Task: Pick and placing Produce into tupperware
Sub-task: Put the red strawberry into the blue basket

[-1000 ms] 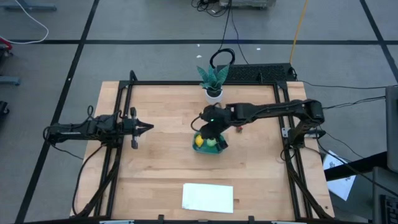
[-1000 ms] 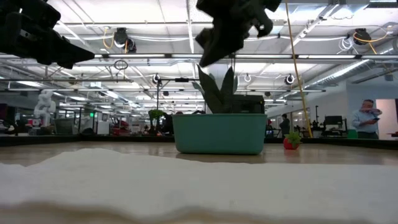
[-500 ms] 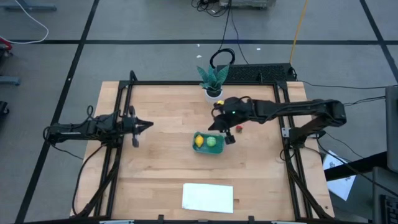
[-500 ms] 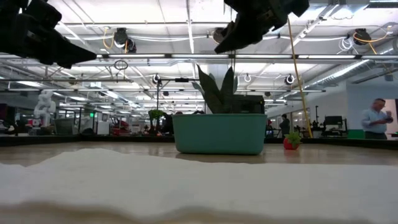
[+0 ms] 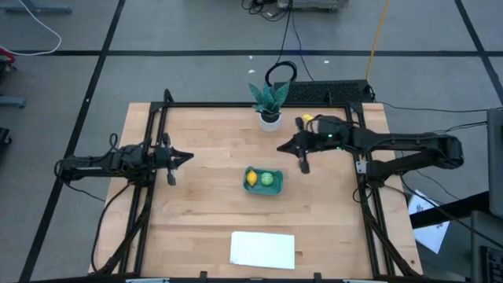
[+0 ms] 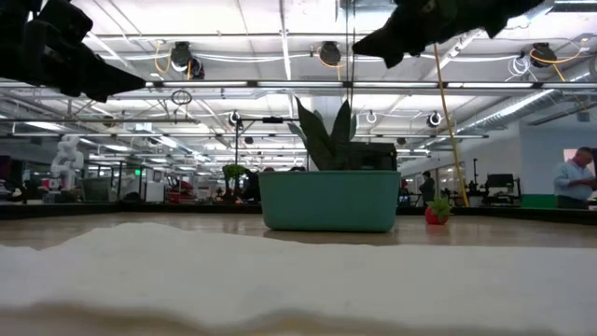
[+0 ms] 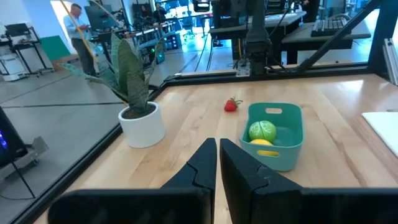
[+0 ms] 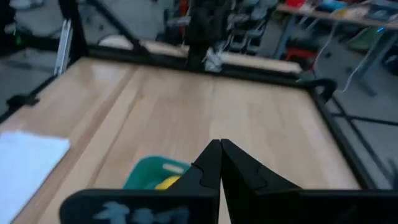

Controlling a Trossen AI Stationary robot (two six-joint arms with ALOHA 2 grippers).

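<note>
The teal tub (image 5: 262,189) sits mid-table and holds the yellow lemon (image 5: 251,178) and the round green piece (image 5: 268,179); both also show in the left wrist view, the lemon (image 7: 263,144) and the green piece (image 7: 262,130). The small red piece (image 7: 231,105) lies on the wood on the far right side of the tub; the right arm hides it from above. My right gripper (image 5: 281,148) is shut and empty, raised above the table on the far right side of the tub. My left gripper (image 5: 189,159) hovers shut on the table's left side.
A leafy plant in a white pot (image 5: 269,110) stands at the far edge, behind the tub. A flat white sheet (image 5: 262,249) lies near the near edge. A black frame (image 5: 157,118) borders the table. Bare wood lies between the left gripper and the tub.
My right gripper has drawn back from above the tub toward the table's right and far side, rising as it went. The tub and both pieces in it have stayed put. The left arm has kept still.
</note>
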